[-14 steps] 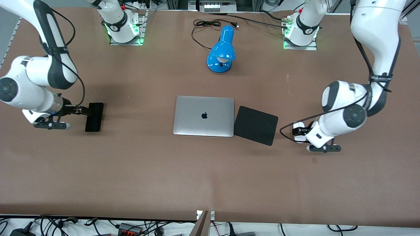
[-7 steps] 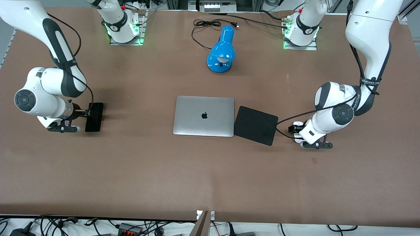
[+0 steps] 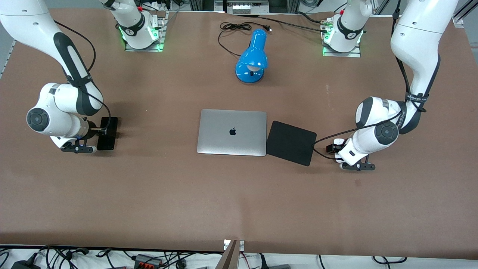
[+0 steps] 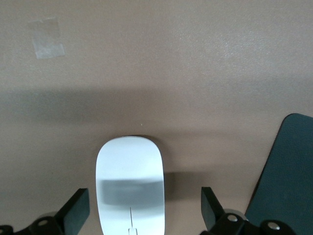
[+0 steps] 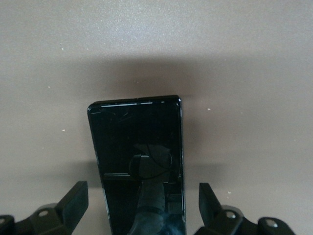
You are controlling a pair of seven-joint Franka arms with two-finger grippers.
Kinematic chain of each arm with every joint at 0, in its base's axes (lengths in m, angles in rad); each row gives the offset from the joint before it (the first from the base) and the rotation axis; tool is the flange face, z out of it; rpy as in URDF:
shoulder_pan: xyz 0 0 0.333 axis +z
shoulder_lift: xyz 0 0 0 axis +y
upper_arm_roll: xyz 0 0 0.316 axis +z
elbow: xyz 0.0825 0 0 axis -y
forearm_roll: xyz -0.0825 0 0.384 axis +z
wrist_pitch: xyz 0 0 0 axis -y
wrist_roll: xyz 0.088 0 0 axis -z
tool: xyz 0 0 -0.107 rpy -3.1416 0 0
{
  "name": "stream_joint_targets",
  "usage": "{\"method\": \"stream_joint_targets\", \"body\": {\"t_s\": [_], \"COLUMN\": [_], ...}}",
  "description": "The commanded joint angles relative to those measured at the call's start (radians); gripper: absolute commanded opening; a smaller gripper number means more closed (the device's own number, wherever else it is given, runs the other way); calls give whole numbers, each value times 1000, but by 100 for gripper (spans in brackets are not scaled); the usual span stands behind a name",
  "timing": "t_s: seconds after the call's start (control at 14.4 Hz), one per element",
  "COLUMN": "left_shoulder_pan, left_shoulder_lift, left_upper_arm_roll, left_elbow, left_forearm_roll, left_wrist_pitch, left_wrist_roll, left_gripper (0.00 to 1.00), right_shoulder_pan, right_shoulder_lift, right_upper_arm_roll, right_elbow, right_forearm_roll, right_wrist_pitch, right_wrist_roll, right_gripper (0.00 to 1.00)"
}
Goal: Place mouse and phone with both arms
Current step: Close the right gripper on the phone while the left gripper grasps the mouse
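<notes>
Both claws gape: left claw [image 4: 142,215] straddles the mouse [image 4: 130,186], right claw [image 5: 142,210] the phone [image 5: 139,161].

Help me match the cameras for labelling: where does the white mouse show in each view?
Front view: mouse mostly hidden under the left gripper, beside the mouse pad.
Left wrist view: mouse between the open fingers.
Right wrist view: not in it.
Shared landmark: mouse pad.

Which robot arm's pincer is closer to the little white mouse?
The left one. The left pincer is right over the mouse, its open fingers on either side of it. The right pincer is at the right arm's end of the table, straddling the phone.
</notes>
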Motion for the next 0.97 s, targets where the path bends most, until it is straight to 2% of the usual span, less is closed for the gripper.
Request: {"method": "stream_joint_targets", "body": {"t_s": [0.0,0.35,0.62,0.69,0.9], "left_shoulder_pan": [13,16,16,14,16], "left_shoulder_lift": [-3,14,13,13,13], "left_upper_arm_roll": [3,3,3,3,3], "left_elbow": [-8,-40,-43,-43,-42], "left_forearm_roll": [23,23,23,23,46], "left_wrist_pitch": [17,82,82,82,82], "left_wrist_roll": [18,16,16,16,22], "left_gripper": [100,100,100,98,81], "right_shoulder_pan": [-15,-11,-15,-15,-15], "right_shoulder_lift": [15,33,49,50,58], "right_upper_arm_roll": [11,11,11,11,11], "right_elbow": [-2,-2,-2,-2,-2], "right_forearm_roll": [-16,-16,-16,-16,-16], "right_wrist_pitch": [25,36,49,49,44], "right_wrist_roll": [2,13,12,13,13], "right_gripper": [100,100,100,100,100]}}
